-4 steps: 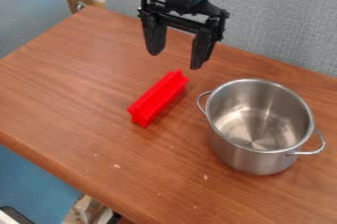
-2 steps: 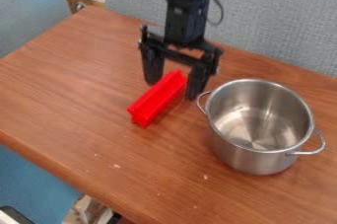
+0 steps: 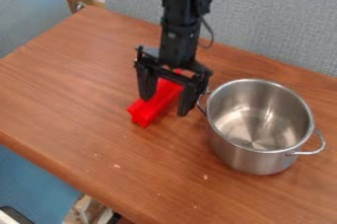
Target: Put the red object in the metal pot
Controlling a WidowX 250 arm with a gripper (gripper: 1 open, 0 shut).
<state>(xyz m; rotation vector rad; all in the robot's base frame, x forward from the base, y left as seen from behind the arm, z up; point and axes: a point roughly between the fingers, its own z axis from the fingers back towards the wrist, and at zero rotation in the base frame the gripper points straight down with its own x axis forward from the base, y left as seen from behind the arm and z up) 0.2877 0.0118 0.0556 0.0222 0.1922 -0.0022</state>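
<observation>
The red block (image 3: 148, 112) is on the wooden bench (image 3: 79, 95), out in the middle part, to the left of the pot. It lies flat and on a slant, with its near end pointing down and to the left. So the big job is not done: the block is out of the pot. Next comes the black gripper (image 3: 168, 88). It is right over the far end of the block, and its two fingers are wide apart, one on the left side and one on the right. It is not squeezing the block. I can't tell if a finger touches it, because the black parts hide some of the red. I think the robot is at the grabbing step, so getting to the block looks nearly done. On the right is the shiny metal pot (image 3: 259, 127), standing up on the bench with its open top facing up. One handle (image 3: 310, 147) sticks out on its right side. I see no red thing inside it. The pot is near the block, so the trip should be short. What is left, I think, is to go down a bit if it needs to, pinch the block, lift it higher than the rim, move it right and let it drop in.
</observation>
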